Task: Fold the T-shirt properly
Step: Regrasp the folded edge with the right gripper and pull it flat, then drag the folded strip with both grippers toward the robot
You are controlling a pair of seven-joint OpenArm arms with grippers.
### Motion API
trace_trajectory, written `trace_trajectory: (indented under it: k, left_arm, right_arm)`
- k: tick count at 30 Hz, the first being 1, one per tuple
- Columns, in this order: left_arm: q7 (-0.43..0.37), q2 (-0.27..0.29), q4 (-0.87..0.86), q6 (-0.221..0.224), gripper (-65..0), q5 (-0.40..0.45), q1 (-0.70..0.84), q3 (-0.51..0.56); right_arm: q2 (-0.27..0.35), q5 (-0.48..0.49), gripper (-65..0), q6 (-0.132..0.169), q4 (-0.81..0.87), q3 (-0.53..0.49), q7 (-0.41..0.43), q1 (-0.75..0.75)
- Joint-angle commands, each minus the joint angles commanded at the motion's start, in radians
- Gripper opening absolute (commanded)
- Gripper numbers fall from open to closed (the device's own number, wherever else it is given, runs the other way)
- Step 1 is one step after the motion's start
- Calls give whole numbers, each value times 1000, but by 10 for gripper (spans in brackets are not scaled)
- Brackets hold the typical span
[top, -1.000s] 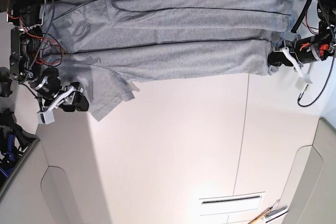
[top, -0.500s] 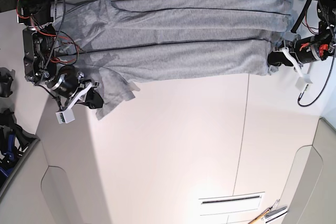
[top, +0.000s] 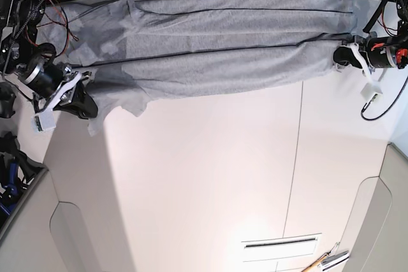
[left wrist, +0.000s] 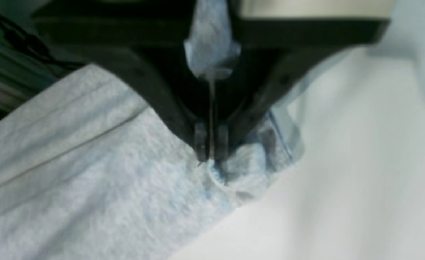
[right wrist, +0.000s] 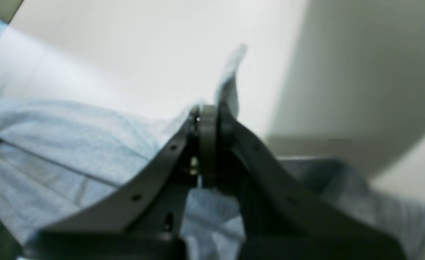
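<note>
The heather-grey T-shirt (top: 210, 65) is the largest thing on the pale tabletop (top: 204, 183), stretched in a broad, layered band across the top of the base view from about ten o'clock to two o'clock. Long creases run along it, and its lower edge sags slightly toward the middle of the tabletop.

At ten o'clock the right gripper (top: 81, 103) pinches the shirt, its jaws closed on a bunched piece of fabric; in the right wrist view a narrow tuft of cloth stands up past the fingertips. A loose flap hangs just beside this gripper, toward the centre.

At two o'clock the left gripper (top: 347, 58) has its jaws clamped on the shirt's other end, and the left wrist view shows a small fold of cloth bulging from between the tips.

Near five o'clock, at the bottom of the base view, a pale rectangular outline with a dark slot (top: 280, 244) lies on the tabletop. Just beside it are some slender tools (top: 325, 262), too small to identify.
</note>
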Motion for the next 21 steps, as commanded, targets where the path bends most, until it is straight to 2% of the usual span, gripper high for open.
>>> trace_trajectory:
  k: [5,8,10,14,15,16,17,18,21]
  left_arm:
    - [24,1,22,0,-650,1,31,0]
    - [48,-2,22,0,-645,0,31,0]
    - [71,-2,22,0,-584,0,31,0]
    - [54,-2,22,0,-492,-8,31,0]
    - [54,-2,22,0,-459,-8,31,0]
    - [54,-2,22,0,-431,-12,31,-1]
    - [54,-2,22,0,-422,-24,31,-8]
    - [54,-1,22,0,-422,-46,31,-23]
    - [55,18,41,0,-422,-90,31,-140]
  right_arm:
    - [0,54,-650,0,98,105,-6,-151]
    - [0,56,-650,0,104,130,-6,-229]
    - [-3,31,-650,0,103,130,-5,-274]
    - [-3,0,-650,-3,99,130,3,-299]
    - [-3,-6,-584,-3,99,130,13,-299]
    - [-3,-21,-470,-3,99,130,24,-299]
    - [-3,-23,-371,-4,99,130,26,-298]
    - [-3,-23,-306,-4,99,130,24,-293]
    - [-3,-3,-290,-4,106,133,21,-293]
